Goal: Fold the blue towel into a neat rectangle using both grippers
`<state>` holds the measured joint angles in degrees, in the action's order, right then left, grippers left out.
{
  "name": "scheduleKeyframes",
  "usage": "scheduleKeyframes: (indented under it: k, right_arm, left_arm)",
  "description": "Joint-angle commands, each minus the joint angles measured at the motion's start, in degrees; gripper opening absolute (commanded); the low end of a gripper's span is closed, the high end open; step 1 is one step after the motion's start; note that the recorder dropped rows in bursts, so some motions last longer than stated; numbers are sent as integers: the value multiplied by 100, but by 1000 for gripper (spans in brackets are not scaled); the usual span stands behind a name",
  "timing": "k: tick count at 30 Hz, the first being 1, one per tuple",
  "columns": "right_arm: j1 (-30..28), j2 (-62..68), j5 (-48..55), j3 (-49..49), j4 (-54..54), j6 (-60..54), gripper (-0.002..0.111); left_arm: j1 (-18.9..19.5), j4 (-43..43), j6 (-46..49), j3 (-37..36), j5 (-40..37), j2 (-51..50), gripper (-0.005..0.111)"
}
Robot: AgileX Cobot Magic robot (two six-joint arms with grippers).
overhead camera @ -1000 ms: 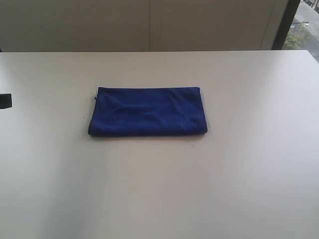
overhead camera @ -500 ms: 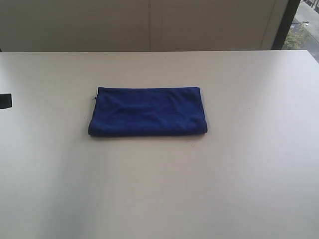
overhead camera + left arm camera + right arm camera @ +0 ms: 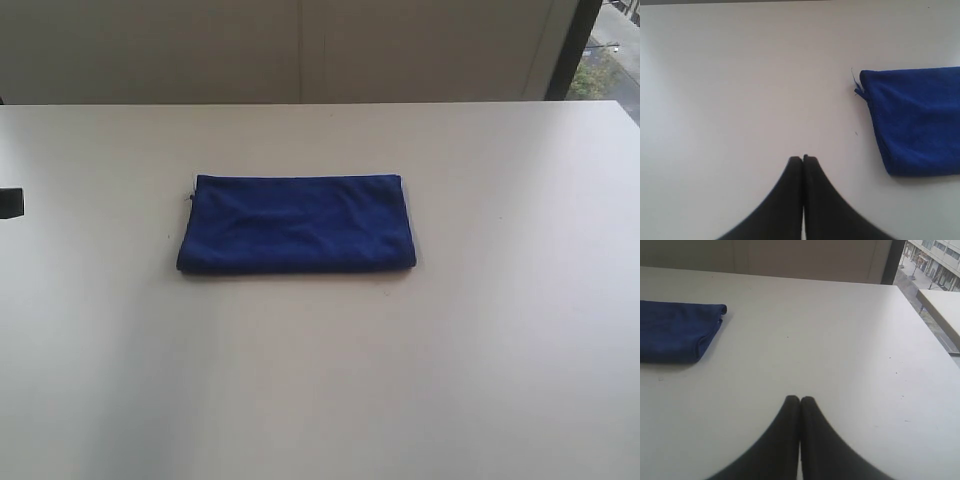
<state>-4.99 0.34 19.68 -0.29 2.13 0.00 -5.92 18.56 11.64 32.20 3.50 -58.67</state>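
Observation:
The blue towel [image 3: 297, 223] lies folded into a flat rectangle in the middle of the white table [image 3: 320, 380], in the exterior view. One end of it shows in the left wrist view as the towel [image 3: 917, 120], with a loose thread at its corner. My left gripper [image 3: 803, 159] is shut and empty, hovering over bare table well apart from the cloth. My right gripper [image 3: 800, 399] is shut too, holding nothing, with the towel [image 3: 677, 330] off to one side. Neither gripper shows in the exterior view, except perhaps a small black piece [image 3: 10, 202] at the left edge.
A wall runs behind the table's far edge. A window [image 3: 600, 50] with a street outside stands at the back right. A second pale tabletop [image 3: 942, 307] shows beyond the table's right edge in the right wrist view.

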Motion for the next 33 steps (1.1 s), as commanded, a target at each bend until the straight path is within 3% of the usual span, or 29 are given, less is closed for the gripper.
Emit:
scheduleKeyframes:
  k: [1,17,22,33]
  right_arm:
    - [-21,-34,6,29,22,30,0]
    - [-21,-34,6,29,22,30,0]
    - [-21,-34,6,29,22,30,0]
    - [-21,-34,6,29,7,0,0]
  left_arm:
    - [-5,70,32,-43,-8,55,0]
    - [-5,70,276,-43,-104,480,0]
    - [6,-33,738,-119,-1156,1164,0]
    - [6,-103,828,-1762,-1080,3064,0]
